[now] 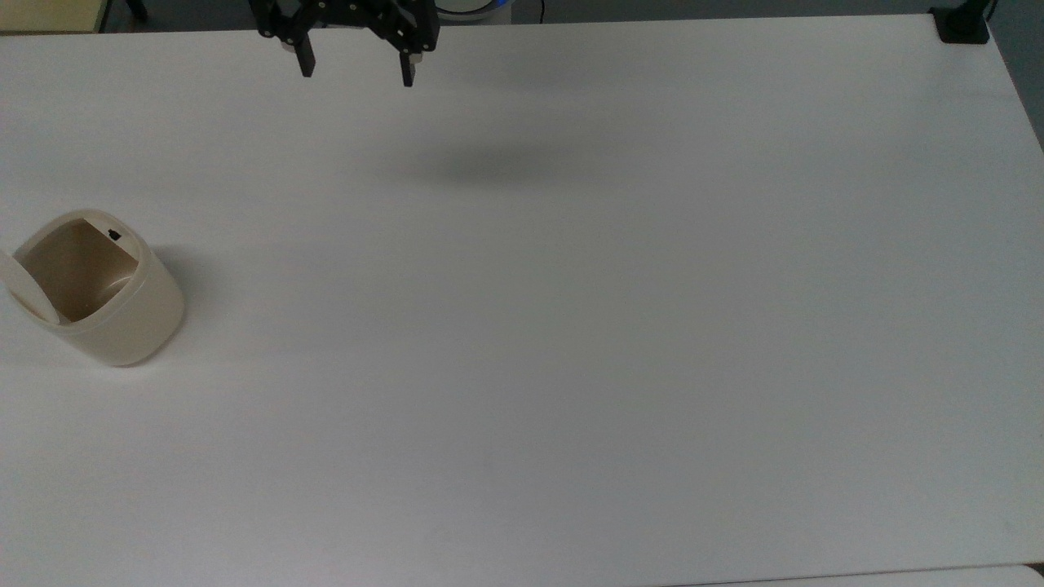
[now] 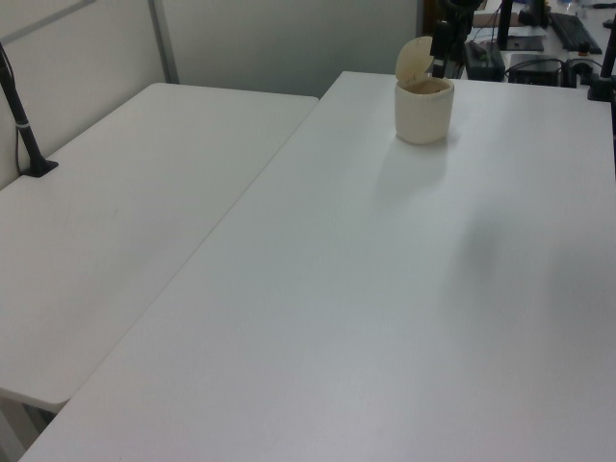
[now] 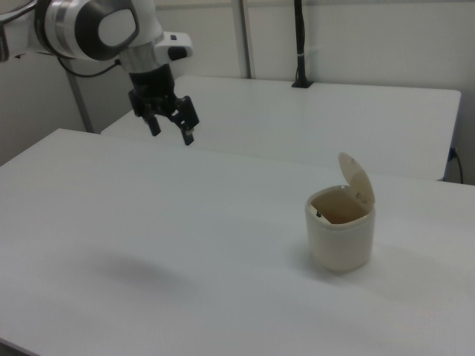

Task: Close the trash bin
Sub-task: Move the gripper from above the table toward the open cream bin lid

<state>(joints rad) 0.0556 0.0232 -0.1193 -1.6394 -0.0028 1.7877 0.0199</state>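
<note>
**Gripper spread wide in the air, bin standing open far from it**

The two black fingers (image 1: 307, 65) are spread well apart with nothing between them; the gripper (image 1: 356, 72) points down and hangs above the white table (image 1: 571, 326), near the far edge in the top view, casting a soft shadow (image 1: 489, 167) on the tabletop below and to the top view's right of it; in the right view the gripper (image 3: 171, 130) sits under a white and grey arm (image 3: 96, 30) that enters from the right view's upper left.

The trash bin (image 1: 106, 293) stands upright on the table at the top view's left edge, well apart from the gripper; it is cream-beige with rounded sides; its lid (image 3: 358, 179) is raised on its hinge, tilted up and back, leaving the brownish inside exposed; a tiny black button (image 1: 113, 236) sits on the rim opposite the lid; in the left view the bin (image 2: 423, 111) stands near the table's far end, lid up; a second white table (image 3: 334, 126) stands just beside the first.
</note>
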